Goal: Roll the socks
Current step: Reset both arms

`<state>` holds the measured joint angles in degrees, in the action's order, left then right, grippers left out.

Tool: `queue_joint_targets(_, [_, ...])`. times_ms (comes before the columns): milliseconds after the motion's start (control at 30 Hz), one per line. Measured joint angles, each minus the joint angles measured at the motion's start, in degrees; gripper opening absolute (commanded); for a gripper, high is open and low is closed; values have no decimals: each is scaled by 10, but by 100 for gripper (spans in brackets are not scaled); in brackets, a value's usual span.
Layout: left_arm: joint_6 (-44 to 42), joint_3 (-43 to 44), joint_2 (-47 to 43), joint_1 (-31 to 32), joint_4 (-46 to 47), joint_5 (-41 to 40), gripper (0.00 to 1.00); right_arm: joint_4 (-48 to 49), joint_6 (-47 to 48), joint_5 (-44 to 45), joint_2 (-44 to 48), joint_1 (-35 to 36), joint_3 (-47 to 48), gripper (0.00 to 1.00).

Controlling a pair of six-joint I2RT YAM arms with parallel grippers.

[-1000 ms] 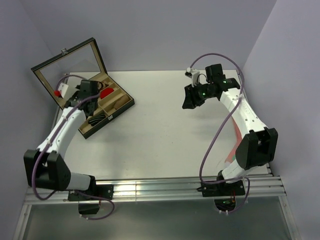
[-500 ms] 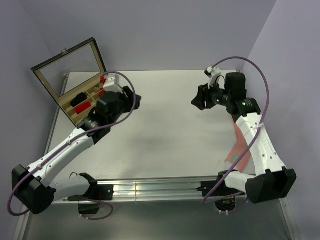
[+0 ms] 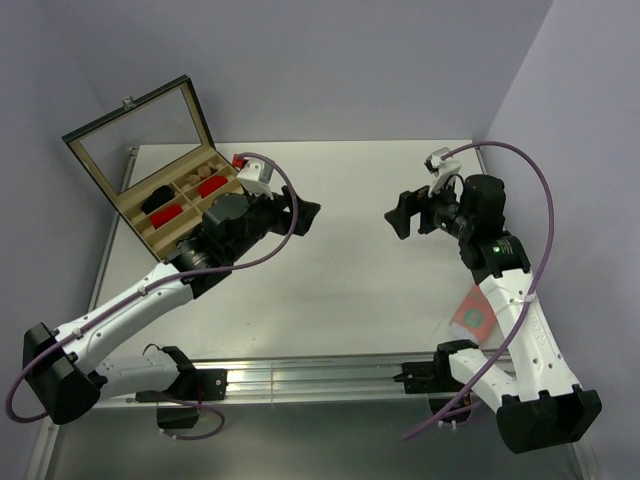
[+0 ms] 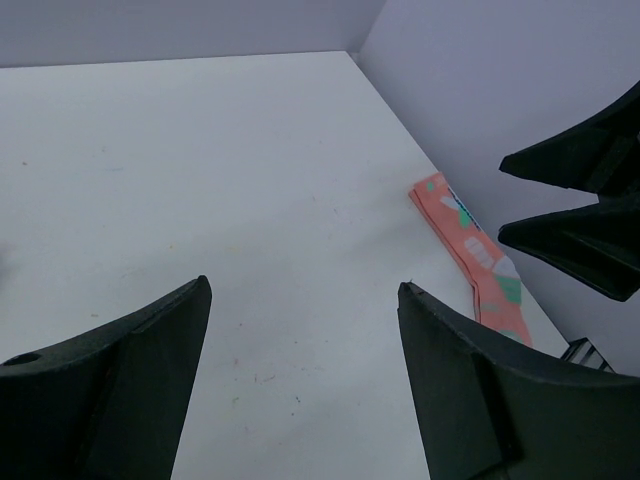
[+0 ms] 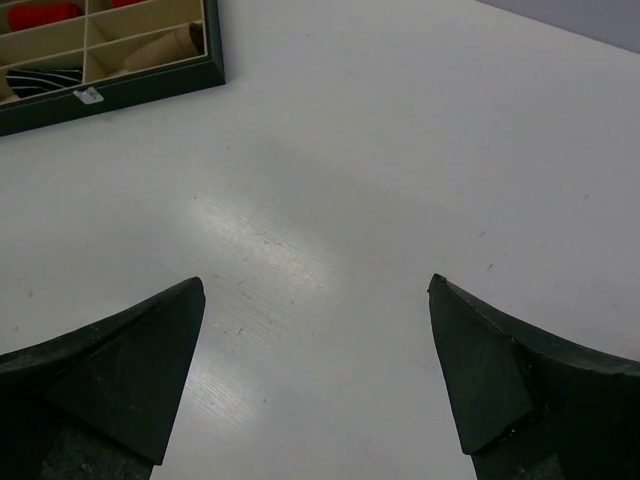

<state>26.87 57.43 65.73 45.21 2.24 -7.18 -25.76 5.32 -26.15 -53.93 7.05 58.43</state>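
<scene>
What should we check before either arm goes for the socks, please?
1. Left gripper open, nothing between its fingers: ok.
2. Right gripper open, nothing held: ok.
3. Lid of the box raised, compartments exposed: ok.
4. Black striped sock and tan sock located, in neighbouring compartments of the box: ok.
5. Whether either sock is properly rolled: cannot tell.
6. Coral-pink sock lies flat by the right wall, apart from both grippers: ok.
</scene>
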Motion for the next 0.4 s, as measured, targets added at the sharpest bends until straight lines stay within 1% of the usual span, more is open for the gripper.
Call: queue_joint_targets(400, [-6, 0, 0, 0, 1, 0, 81, 9, -4, 0, 0, -1, 0, 100])
